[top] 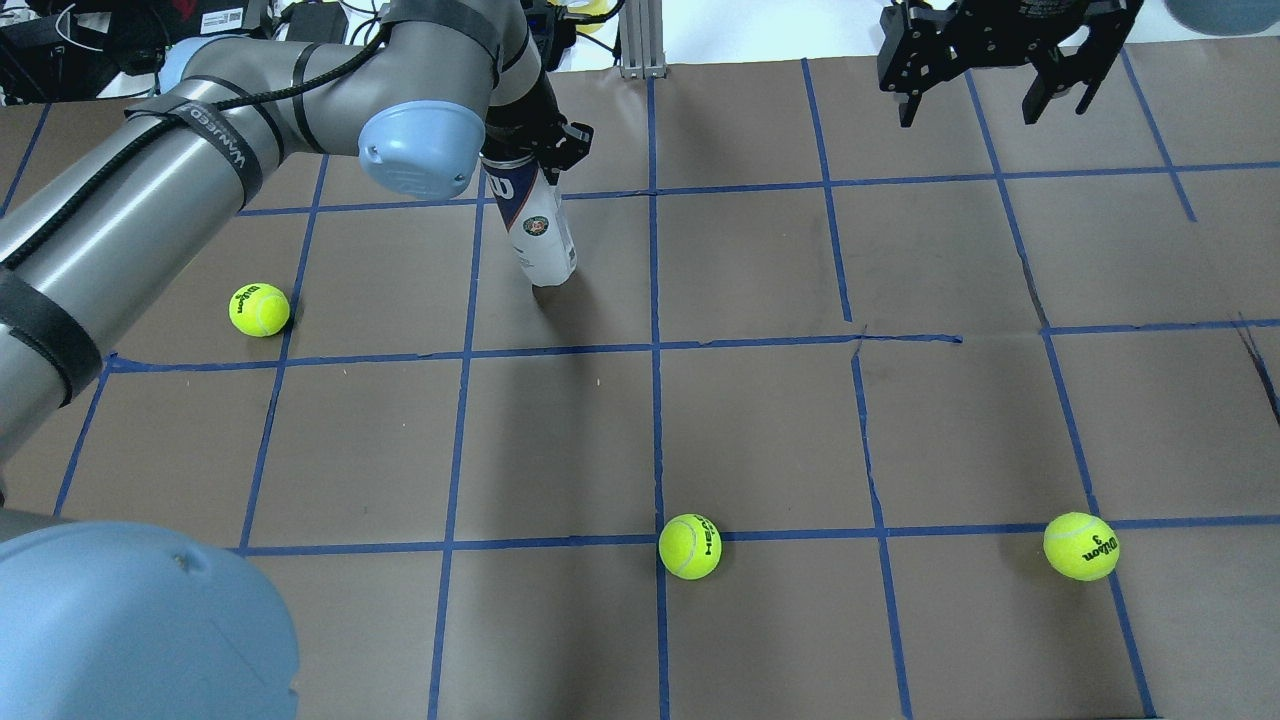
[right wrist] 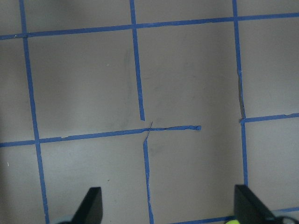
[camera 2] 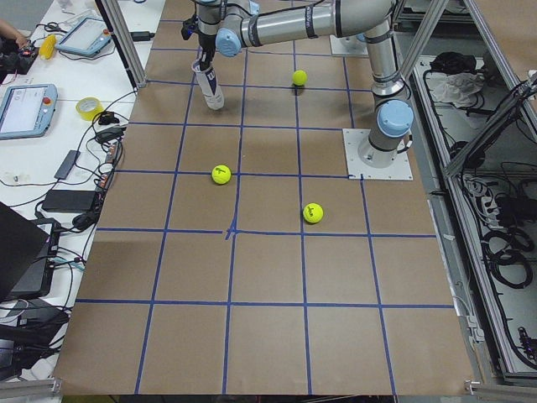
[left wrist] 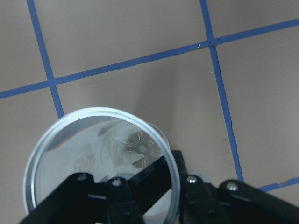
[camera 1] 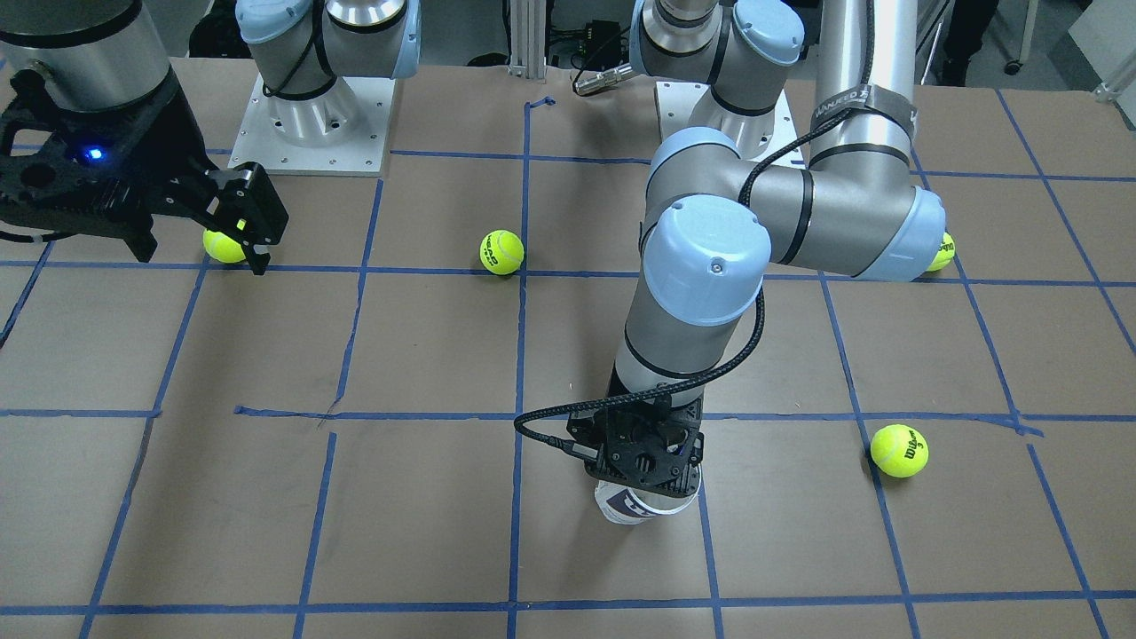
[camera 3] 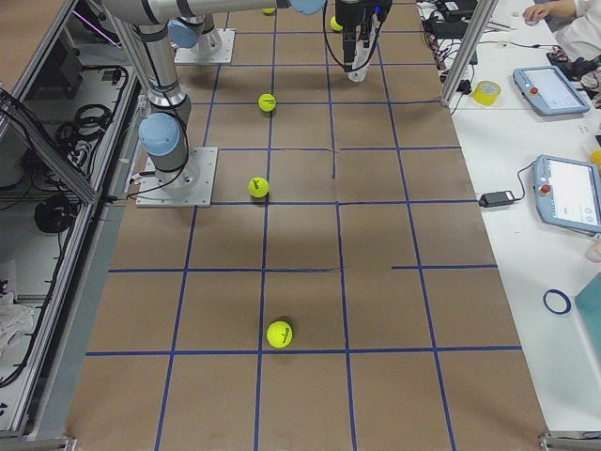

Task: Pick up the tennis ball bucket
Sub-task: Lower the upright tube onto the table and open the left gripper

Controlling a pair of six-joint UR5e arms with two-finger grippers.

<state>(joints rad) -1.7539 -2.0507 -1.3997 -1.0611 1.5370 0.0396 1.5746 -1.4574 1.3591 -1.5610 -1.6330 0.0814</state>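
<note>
The tennis ball bucket [top: 540, 225] is a slim clear tube can with a white-and-navy label, near the table's far edge. My left gripper [top: 535, 150] is shut on its top rim from above and holds it nearly upright, slightly tilted. In the front view the gripper [camera 1: 646, 453] hides most of the can [camera 1: 635, 510]. The left wrist view looks down into the open metal rim [left wrist: 100, 158], with the gripper [left wrist: 175, 186] pinching the rim wall. I cannot tell if the base touches the table. My right gripper [top: 975, 95] is open and empty, far to the right.
Yellow tennis balls lie loose on the brown, blue-taped table [top: 760, 430]: one at the left [top: 259, 309], one at the near middle [top: 690, 546], one at the near right [top: 1081, 546]. The right wrist view shows the right gripper [right wrist: 170, 210] open over bare table.
</note>
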